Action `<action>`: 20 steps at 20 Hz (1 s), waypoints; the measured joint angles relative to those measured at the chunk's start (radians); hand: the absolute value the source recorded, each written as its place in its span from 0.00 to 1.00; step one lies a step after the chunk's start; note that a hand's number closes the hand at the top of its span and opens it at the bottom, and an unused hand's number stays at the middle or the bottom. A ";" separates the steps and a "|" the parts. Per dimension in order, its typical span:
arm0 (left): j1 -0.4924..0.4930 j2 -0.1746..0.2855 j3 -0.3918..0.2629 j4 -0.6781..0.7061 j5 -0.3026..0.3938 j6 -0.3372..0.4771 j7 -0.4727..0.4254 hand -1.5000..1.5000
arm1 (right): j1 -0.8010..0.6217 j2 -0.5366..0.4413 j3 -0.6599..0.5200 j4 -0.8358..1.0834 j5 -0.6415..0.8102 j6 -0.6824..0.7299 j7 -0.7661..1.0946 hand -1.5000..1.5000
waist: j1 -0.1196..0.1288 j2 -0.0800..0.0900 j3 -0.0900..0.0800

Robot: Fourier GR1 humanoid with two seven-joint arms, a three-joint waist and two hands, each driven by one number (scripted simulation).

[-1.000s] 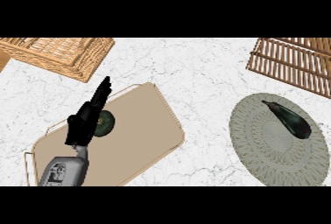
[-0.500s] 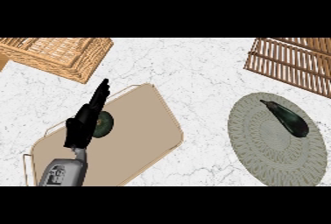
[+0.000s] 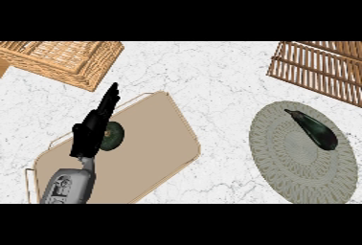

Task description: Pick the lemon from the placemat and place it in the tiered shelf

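My left hand (image 3: 90, 131) is over the left part of a tan rectangular mat (image 3: 152, 143), with its fingers straight and pointing up the view. A small round dark green fruit (image 3: 113, 136) lies on the mat right beside the hand's right edge, partly hidden by it. I cannot tell whether the two touch. The slatted wooden tiered shelf (image 3: 318, 67) stands at the top right, far from the hand. My right hand does not show.
A round grey-green woven placemat (image 3: 297, 158) lies at the right with a long dark eggplant-like thing (image 3: 312, 128) on it. A wicker basket (image 3: 63, 60) stands at the top left. White marble counter (image 3: 212, 86) stretches between them.
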 measured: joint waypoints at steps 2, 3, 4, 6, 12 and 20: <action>0.005 0.005 0.001 -0.004 0.003 -0.007 0.000 0.50 | -0.003 -0.019 -0.026 -0.032 -0.038 -0.006 -0.006 0.00 | -0.002 -0.001 0.000; 0.013 0.004 -0.005 -0.010 -0.002 -0.005 -0.001 0.50 | -0.010 -0.026 -0.039 -0.044 -0.051 -0.022 -0.007 0.00 | -0.001 -0.001 0.000; 0.012 0.007 -0.001 -0.010 -0.002 -0.004 -0.001 0.50 | -0.010 -0.019 -0.047 -0.071 -0.060 -0.040 0.003 0.00 | -0.003 -0.002 0.000; 0.005 0.001 -0.002 -0.019 -0.001 -0.001 0.018 0.50 | -0.016 -0.031 -0.062 -0.119 -0.063 -0.058 0.037 0.00 | -0.006 -0.004 0.000; 0.041 0.004 -0.004 -0.051 -0.002 0.002 0.023 0.50 | 0.053 -0.124 -0.135 -0.281 -0.076 0.017 0.186 0.00 | -0.020 -0.008 0.000; 0.059 0.015 0.021 -0.034 0.005 0.006 0.002 0.50 | 0.268 -0.228 -0.290 -0.551 -0.198 0.345 0.377 0.00 | -0.058 -0.016 0.000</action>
